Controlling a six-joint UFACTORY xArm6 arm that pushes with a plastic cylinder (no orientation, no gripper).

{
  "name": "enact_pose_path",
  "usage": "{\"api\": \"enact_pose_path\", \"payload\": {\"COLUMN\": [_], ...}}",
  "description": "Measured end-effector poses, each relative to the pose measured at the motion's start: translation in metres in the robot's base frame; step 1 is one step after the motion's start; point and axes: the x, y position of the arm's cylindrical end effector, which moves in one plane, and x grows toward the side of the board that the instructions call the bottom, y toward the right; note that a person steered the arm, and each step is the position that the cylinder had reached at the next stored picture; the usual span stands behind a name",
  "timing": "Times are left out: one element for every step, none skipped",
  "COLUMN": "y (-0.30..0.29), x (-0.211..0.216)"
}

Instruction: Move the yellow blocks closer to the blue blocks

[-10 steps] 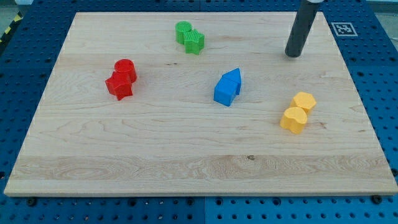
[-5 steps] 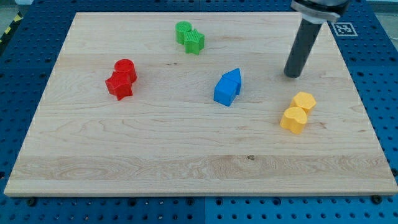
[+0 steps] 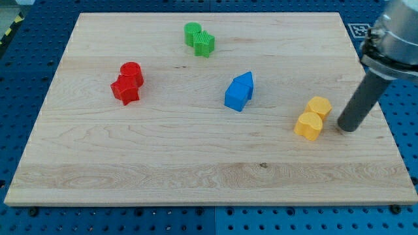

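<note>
A yellow hexagonal block and a yellow heart-shaped block touch each other at the view's right: one above, one below it. Two blue blocks sit pressed together near the board's middle, to the left of the yellow pair. My tip rests on the board just right of the yellow blocks, a small gap away from them. The dark rod rises from it toward the view's upper right.
Two green blocks sit together at the view's top centre. Two red blocks sit together at the left. The wooden board lies on a blue pegboard; its right edge is close behind my tip.
My tip moved from above the yellow blocks, near the board's top right, down and rightward to just right of the yellow pair. No block has moved.
</note>
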Motion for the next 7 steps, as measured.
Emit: {"api": "enact_pose_path", "payload": {"y": [-0.011, -0.021, -0.033, -0.061, -0.089, -0.111, -0.104], "x": [0.019, 0.024, 0.014, 0.001, -0.02, -0.026, 0.013]}}
